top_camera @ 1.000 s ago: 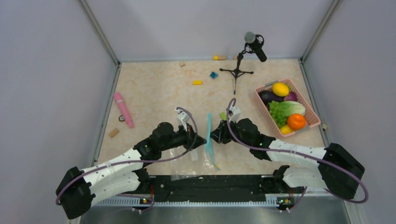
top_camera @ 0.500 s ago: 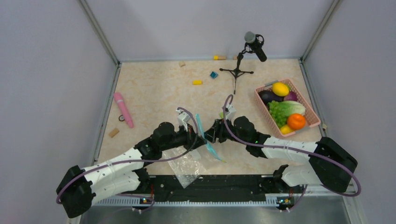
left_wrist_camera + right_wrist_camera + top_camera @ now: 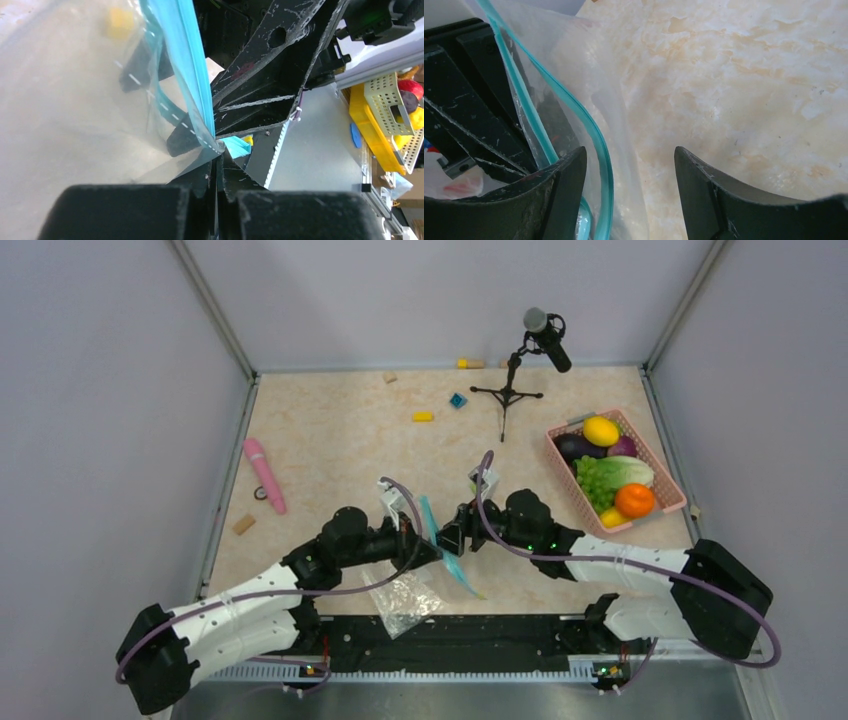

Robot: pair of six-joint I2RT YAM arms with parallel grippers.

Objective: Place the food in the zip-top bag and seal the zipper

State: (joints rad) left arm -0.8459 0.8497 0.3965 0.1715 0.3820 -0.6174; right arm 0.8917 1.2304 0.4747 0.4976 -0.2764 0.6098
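Marbled beige table (image 3: 330, 440) carries everything, and the two arms reach in from its near edge to meet close to its middle. Off to the right stands a pink basket (image 3: 672, 485), and the food lies in it, well apart from the bag: a lemon (image 3: 600, 430), an eggplant (image 3: 572, 447), a magenta piece (image 3: 623, 447), a leafy green piece (image 3: 612, 475), an orange (image 3: 634, 500) and a small yellow piece (image 3: 611, 517) at the near end. The clear bag (image 3: 405, 592) sits between the two arms, its crinkled body trailing toward the near edge and its teal zipper (image 3: 462, 578) running on a slant along the mouth. The left gripper (image 3: 433, 551) is clamped on the bag's mouth edge just beside the zipper — fingers pressed together with film between them. The right gripper (image 3: 447, 540) faces it with fingers spread wide; the zipper runs past one finger, unpinched. Farther back stand a microphone stand (image 3: 510, 390) and, at the left, a pink cylinder (image 3: 265, 475).
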